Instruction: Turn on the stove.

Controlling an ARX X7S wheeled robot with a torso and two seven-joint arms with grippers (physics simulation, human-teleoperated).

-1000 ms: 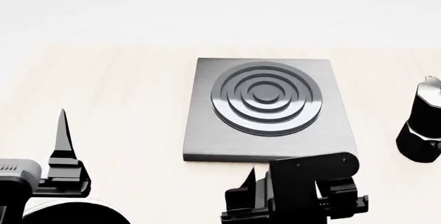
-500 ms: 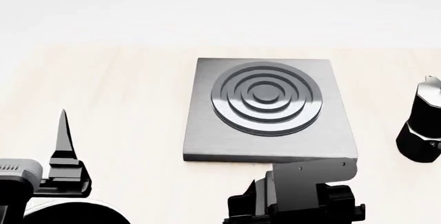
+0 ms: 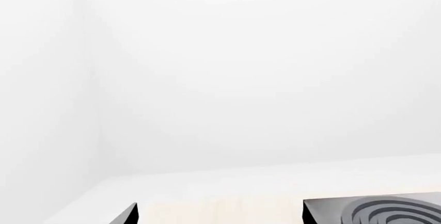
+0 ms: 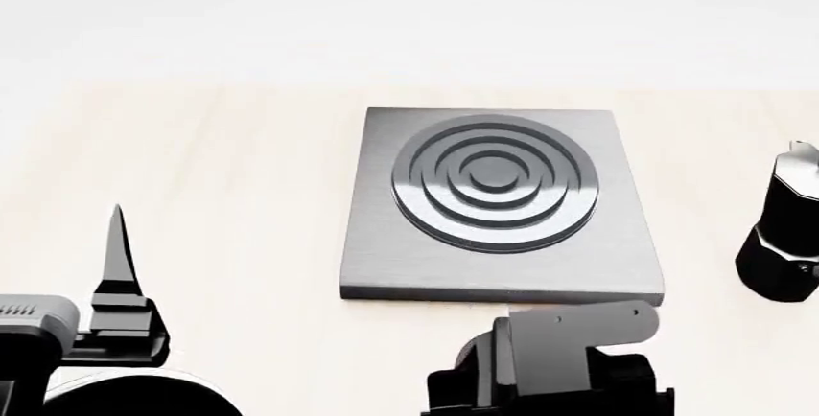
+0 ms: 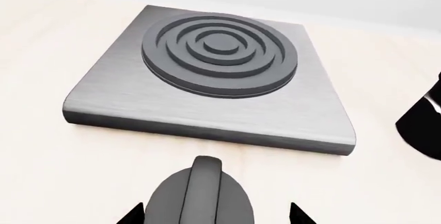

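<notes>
The stove (image 4: pixel 502 203) is a flat brushed-grey slab with a raised ring burner (image 4: pixel 494 181), in the middle of the pale table. It also shows in the right wrist view (image 5: pixel 214 87) and at the edge of the left wrist view (image 3: pixel 386 211). Its knob (image 5: pixel 203 195), dark and round with an upright fin, sits just in front of the slab's near edge. My right gripper (image 5: pixel 215 216) is open, one fingertip (image 5: pixel 134 214) on each side of the knob, with a gap to it. In the head view the right gripper (image 4: pixel 550 363) hides part of the knob. My left gripper (image 4: pixel 118 253) is open, empty, left of the stove.
A black moka pot (image 4: pixel 781 234) stands on the table to the right of the stove; part of it shows in the right wrist view (image 5: pixel 420 126). Bare pale tabletop (image 4: pixel 230 176) lies left of the stove. A white wall stands behind the table.
My right gripper has sunk lower and nearer in the head view, away from the slab's front edge, which now shows whole. The left arm and the stove have not moved.
</notes>
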